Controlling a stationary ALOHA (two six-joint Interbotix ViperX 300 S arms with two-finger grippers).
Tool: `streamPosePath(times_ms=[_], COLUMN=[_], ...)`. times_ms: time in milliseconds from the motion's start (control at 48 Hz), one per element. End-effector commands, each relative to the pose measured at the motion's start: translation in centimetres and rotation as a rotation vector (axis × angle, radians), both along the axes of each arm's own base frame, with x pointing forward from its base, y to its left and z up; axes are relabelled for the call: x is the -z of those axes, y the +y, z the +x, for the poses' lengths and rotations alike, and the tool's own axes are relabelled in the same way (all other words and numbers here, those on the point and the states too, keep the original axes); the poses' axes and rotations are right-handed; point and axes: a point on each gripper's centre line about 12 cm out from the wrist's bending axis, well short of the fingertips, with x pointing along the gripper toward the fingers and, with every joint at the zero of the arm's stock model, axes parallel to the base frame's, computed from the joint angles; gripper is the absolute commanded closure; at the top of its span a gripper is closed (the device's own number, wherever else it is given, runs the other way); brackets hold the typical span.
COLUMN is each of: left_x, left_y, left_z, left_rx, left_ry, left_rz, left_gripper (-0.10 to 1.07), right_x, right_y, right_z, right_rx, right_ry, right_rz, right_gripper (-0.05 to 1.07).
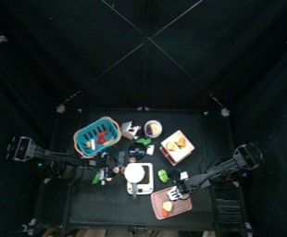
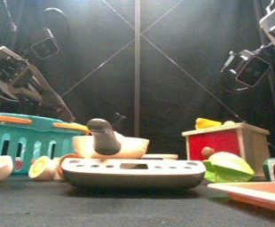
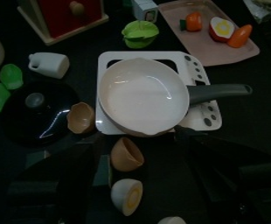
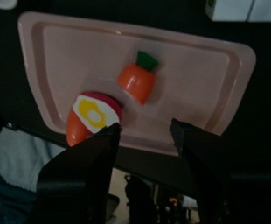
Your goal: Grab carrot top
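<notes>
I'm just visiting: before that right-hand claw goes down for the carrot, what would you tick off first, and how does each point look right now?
1. Right gripper jaws open wide enough: ok.
2. Carrot top in plain sight, green leaf showing: ok.
3. It lies on the pink tray, apart from the egg slice beside it: ok.
4. Gripper directly above the carrot: not ok; it hangs over the tray's edge, off to one side.
5. Jaws lined up across the carrot's width: cannot tell.
6. Left gripper clear of the tray, over the white pan: ok.

Right claw (image 4: 146,140) spread wide, empty; left arm rests.
</notes>
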Motion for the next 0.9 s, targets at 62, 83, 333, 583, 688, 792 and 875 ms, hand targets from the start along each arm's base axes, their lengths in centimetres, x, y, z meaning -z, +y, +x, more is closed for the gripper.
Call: streamPosePath(times_ms=[62, 83, 333, 583, 688, 792, 875], left_x=[-0.4, -0.4, -0.4, -0.3, -0.3, -0.3, -0.3], left_y=[0.0, 0.0, 0.0, 0.0, 0.0, 0.0, 0.0], left_z=[0.3, 0.3, 0.3, 0.2, 0.2, 0.2, 0.2], left_rx=[0.001, 0.001, 0.001, 0.001, 0.001, 0.001, 0.0], left_ry=[-0.015, -0.015, -0.015, -0.014, -0.014, -0.014, -0.014], left_rz=[0.0, 0.0, 0.0, 0.0, 0.0, 0.0, -0.002], left_gripper=[-0.01, -0.01, -0.01, -0.01, -0.01, -0.01, -0.01], right_x=[-0.3, -0.2, 1.0, 1.7, 2.2, 2.8, 3.0], right_y=[-0.2, -0.2, 0.0, 0.4, 0.4, 0.4, 0.4], right_z=[0.8, 0.8, 1.4, 1.2, 0.9, 0.9, 1.0], right_rx=[0.03, 0.037, 0.042, 0.037, 0.044, 0.048, 0.047], right_ry=[-0.032, -0.03, -0.038, -0.033, -0.014, 0.006, 0.011], right_rz=[-0.031, -0.035, -0.045, -0.036, -0.037, -0.04, -0.041], right_gripper=[0.16, 0.16, 0.15, 0.15, 0.15, 0.15, 0.15])
